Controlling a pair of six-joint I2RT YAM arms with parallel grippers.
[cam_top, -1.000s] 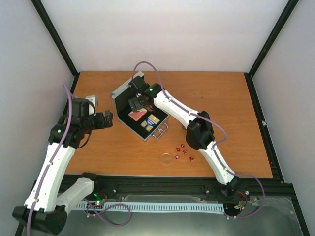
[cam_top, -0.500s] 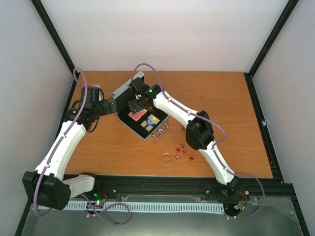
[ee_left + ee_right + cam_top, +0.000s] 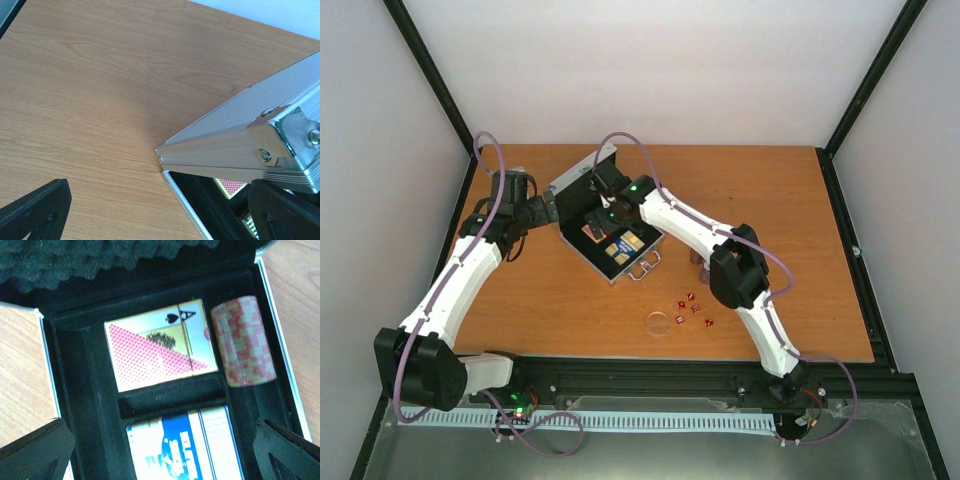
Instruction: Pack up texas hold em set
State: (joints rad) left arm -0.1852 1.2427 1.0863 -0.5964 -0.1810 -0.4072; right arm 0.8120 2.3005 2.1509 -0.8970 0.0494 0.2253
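The silver case (image 3: 575, 182) lies open at the table's back middle, its lid raised. In the right wrist view the black tray holds a red-white card deck (image 3: 160, 347), a blue deck (image 3: 185, 445) and a pale red chip stack (image 3: 243, 340). My right gripper (image 3: 162, 455) hovers open over the decks, touching nothing. My left gripper (image 3: 160, 215) is open at the case's left corner, the ribbed lid edge (image 3: 235, 145) just ahead of its fingers. Tiny red dice (image 3: 692, 308) and a clear disc (image 3: 659, 322) lie on the table in front of the case.
The case's metal handle (image 3: 647, 268) faces the near side. A small grey object (image 3: 699, 262) stands beside the right arm's elbow. Black frame posts line the table's left and right edges. Dark foam (image 3: 125, 260) lines the lid.
My left arm has shifted slightly toward the table's back beside the case's left corner. The right gripper has shifted slightly toward the near side over the tray, still open.
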